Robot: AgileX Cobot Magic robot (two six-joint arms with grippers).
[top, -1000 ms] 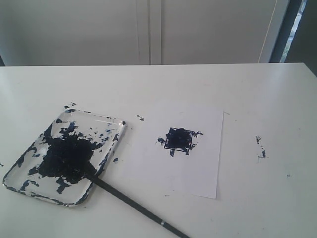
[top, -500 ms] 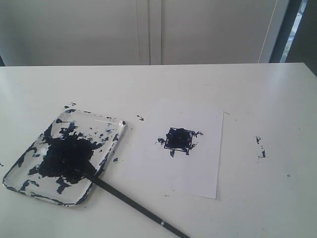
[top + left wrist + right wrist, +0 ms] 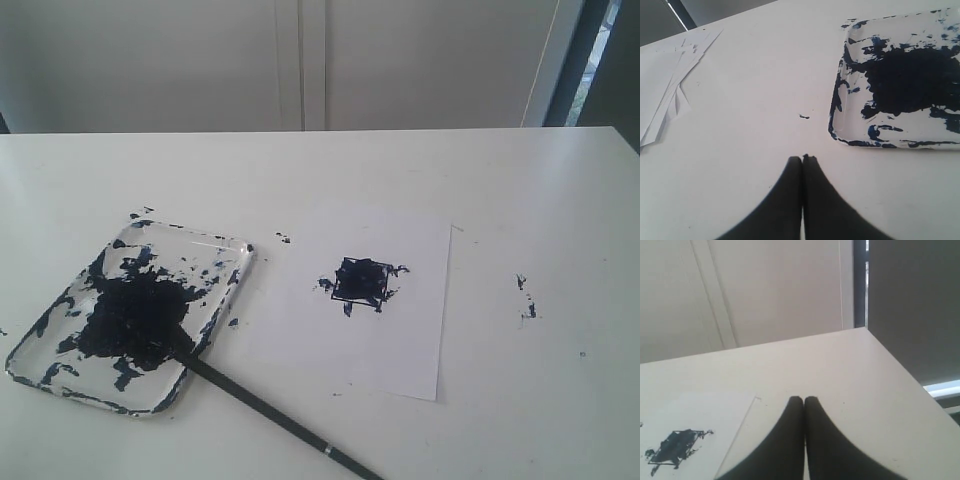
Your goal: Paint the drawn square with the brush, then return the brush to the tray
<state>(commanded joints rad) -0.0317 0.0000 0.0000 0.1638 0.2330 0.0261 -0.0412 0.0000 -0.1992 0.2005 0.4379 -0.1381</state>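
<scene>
Table [image 3: 520,180]: white, carries the tray and all that lies around it.
Tray [image 3: 215,255]: shallow and clear, with a big dark paint blotch.
Paper [image 3: 400,340]: just beside the tray.
Brush [image 3: 270,415]: tip in the tray, handle slanting out over the tray rim onto the table.
Brush handling: probably light, stiff, thin and ready to roll; best pinched on the dry handle outside the tray.
Left tool [image 3: 802,158]: near the tray, clenched, empty.
Right tool [image 3: 803,399]: beyond the paper from the tray, clenched, empty.
Drawn square [image 3: 362,280]: on the paper, already daubed dark.
</scene>
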